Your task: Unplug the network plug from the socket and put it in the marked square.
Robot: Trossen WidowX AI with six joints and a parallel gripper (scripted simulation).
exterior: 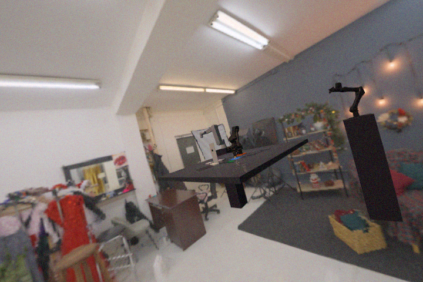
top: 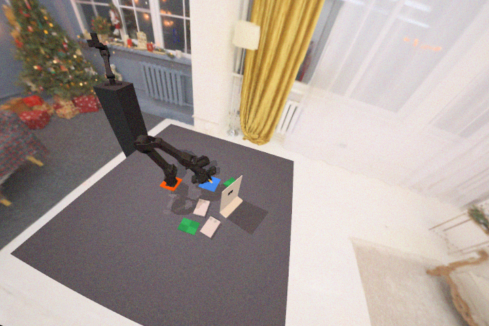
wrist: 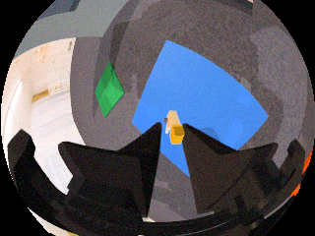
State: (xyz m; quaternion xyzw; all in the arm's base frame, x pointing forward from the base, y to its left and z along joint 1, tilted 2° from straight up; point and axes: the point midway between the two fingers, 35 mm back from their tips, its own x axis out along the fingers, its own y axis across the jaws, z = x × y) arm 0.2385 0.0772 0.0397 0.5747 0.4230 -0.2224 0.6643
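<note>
Black parallel-jaw gripper at lower centre, fingers parted a little around the small orange-and-tan network plug, over the flat blue marked square, beige upright panel to its right.

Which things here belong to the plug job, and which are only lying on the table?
For the job: plug, gripper, blue square, upright panel.
Only lying about: near green square, far green square, near pale card, far pale card.

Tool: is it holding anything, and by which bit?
Probably nothing: the orange plug sits loose between the tool's parted fingers, over the blue square.
</note>
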